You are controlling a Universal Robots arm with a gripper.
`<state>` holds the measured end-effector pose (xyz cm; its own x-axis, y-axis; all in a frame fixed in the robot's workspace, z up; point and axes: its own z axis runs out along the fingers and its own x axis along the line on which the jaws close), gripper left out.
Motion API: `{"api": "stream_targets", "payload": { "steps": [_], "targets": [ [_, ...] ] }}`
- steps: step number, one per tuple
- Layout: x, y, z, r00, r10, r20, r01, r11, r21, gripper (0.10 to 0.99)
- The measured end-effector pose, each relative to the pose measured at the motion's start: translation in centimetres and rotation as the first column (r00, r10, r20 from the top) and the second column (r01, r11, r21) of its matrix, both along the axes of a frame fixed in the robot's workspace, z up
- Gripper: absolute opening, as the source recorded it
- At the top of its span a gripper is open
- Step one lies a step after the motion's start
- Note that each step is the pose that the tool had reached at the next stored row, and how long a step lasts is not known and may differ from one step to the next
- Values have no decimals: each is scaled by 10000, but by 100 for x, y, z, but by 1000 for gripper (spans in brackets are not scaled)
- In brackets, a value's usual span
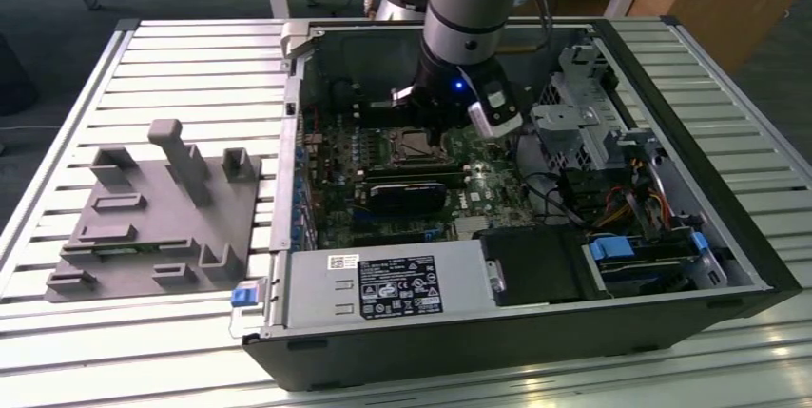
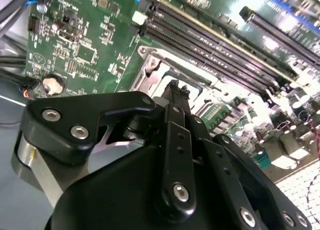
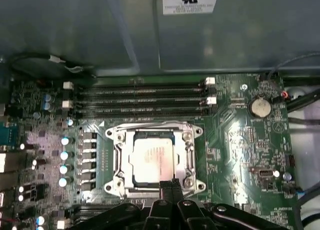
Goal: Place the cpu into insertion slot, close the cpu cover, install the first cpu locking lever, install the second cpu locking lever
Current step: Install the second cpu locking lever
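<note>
**Tool low over the seated cpu**

At the exterior view's left, a grey moulded fixture (image 1: 152,213) lies on the slatted metal counter (image 1: 190,66), close beside the open computer case (image 1: 710,237) to its right. Inside the case, the arm (image 1: 463,18) reaches down to the green motherboard (image 1: 330,208), with the black graphics card (image 1: 406,194) nearer the camera and the power supply (image 1: 380,284) along the near wall.

In the first wrist view the cpu (image 3: 152,157) sits flat in the insertion slot (image 3: 116,176), and the silver cpu cover (image 3: 190,145) lies down around it, framing its metal top. 4 long memory slots (image 3: 140,97) run just beyond the socket, and a coin cell (image 3: 260,107) sits further along the board.

The tool (image 3: 170,184) hangs just over the socket's edge, its 2 black fingers (image 2: 176,92) pressed together with nothing between them in both wrist views.
</note>
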<state>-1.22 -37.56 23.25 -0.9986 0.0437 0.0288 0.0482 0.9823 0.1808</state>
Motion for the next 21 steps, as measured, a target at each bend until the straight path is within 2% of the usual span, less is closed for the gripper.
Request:
{"api": "stream_targets", "payload": {
  "steps": [3, 7, 10, 17, 21],
  "targets": [
    [-18, -40, -4, 10000, -2, 0, 2, 10000, 15, 106],
    [-86, -71, -6, 10000, -1, 1, 1, 10000, 23, 106],
    [-108, -122, -9, 10000, -1, 1, 1, 10000, 23, 106],
    [-353, -178, -15, 10000, -1, 1, 1, 10000, 47, 106],
    [-366, -181, -71, 10000, 0, 1, 0, 10000, 65, 106]
  ]
}}
